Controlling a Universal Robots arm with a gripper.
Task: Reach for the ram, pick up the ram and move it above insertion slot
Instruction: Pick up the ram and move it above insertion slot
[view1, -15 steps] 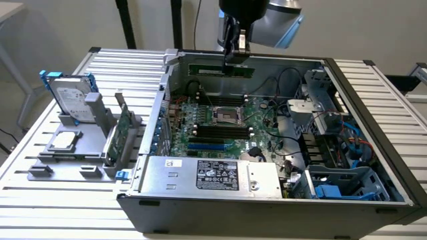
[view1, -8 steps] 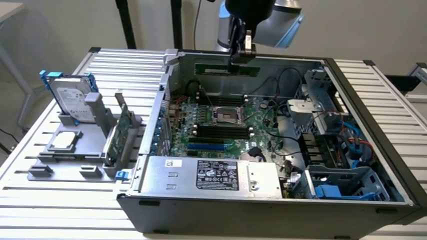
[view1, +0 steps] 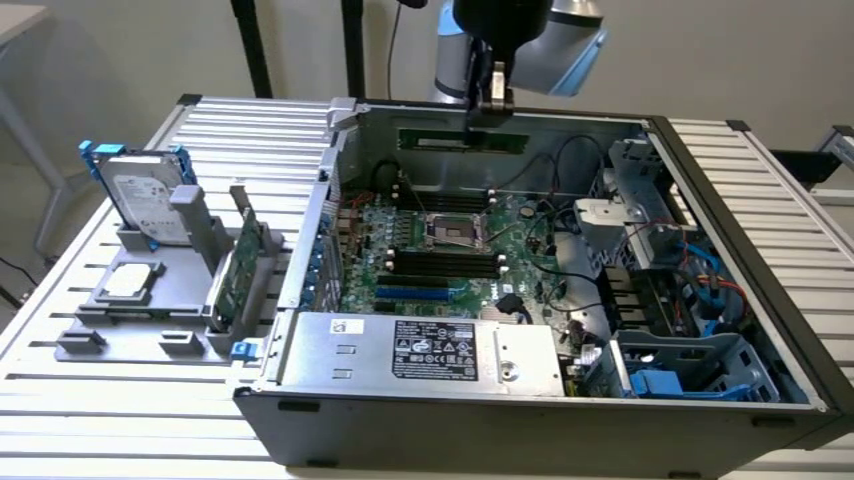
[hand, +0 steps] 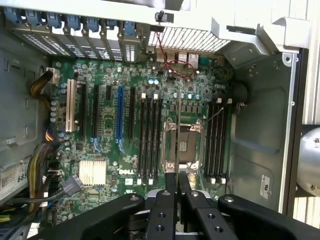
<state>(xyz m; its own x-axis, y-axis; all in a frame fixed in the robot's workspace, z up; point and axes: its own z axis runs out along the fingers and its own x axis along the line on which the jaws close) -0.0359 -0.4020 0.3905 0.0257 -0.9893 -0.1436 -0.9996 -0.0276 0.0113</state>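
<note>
Green ram (view1: 465, 140) pinched edge-on between nearly closed fingers (hand: 171, 182), held above motherboard (view1: 441, 245) in open computer case (view1: 534, 410).

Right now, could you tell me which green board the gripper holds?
The long thin ram, held above the open case; the larger card stands in the grey rack.

Looks like a robotics lab or PC assembly test bench: open PC case (view1: 534, 400) lying on a slatted alu table (view1: 120, 400), mobo (hand: 125, 150) exposed, grey fixture (view1: 147, 310) w/ spare parts parked beside it, robot arm (view1: 534, 40) overhead, plain wall behind.
</note>
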